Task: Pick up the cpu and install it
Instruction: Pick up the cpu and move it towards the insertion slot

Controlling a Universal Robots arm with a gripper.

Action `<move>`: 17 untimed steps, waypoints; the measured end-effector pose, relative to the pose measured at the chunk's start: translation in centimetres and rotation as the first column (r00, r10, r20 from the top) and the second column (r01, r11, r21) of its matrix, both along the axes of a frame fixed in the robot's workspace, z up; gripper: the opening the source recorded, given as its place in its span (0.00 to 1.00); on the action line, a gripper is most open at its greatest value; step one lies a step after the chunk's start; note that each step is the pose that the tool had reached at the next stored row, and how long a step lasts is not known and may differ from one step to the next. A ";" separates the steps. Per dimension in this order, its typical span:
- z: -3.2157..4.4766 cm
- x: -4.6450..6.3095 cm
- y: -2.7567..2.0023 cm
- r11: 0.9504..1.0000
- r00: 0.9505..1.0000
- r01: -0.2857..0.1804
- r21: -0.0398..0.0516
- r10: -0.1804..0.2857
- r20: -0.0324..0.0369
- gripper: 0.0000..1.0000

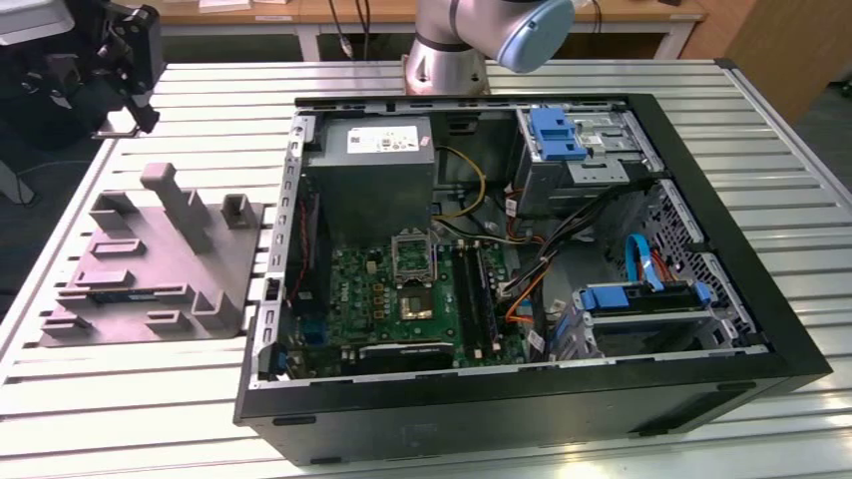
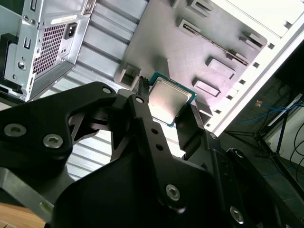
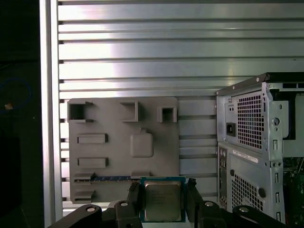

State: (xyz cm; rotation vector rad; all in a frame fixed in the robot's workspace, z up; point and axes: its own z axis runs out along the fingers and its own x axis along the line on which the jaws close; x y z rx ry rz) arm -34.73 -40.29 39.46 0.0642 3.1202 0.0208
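On the exterior view's left, a grey tray [image 1: 147, 264] of moulded holders lies flat on the slatted metal table [image 1: 120, 399]. In the first wrist view, the square seat [image 3: 141, 145] in the middle of the tray has nothing on it.

In both wrist views, the gripper [image 3: 163, 209] is clamped on the cpu [image 3: 163, 200]. One black finger [image 3: 135, 197] presses against each opposite edge of the small square chip. Its silvery metal top faces the camera. The chip hangs in the air over the tray's edge, clear of the tray surface and touching nothing but the fingers.

To the exterior view's right of the tray is the open computer case [image 1: 745, 299], lying on its side. The green motherboard [image 1: 399, 299] is exposed inside it. The motherboard's socket [image 1: 417, 299] sits just below the grey power supply [image 1: 379, 150], with its metal frame apparently swung open. I can see no chip seated in it.

Picking up the cpu looks finished, since the chip is gripped and off the tray. The installing has not begun: the chip is well apart from the socket, outside the case, and carrying, aligning and seating it are all left.
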 end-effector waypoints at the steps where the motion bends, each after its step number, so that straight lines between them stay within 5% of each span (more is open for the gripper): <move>1: 0.00 0.0 0.00 1.000 1.000 0.000 0.000 0.000 0.000 0.47; 17: 0.00 0.7 0.00 1.000 1.000 0.000 0.000 0.000 0.000 0.47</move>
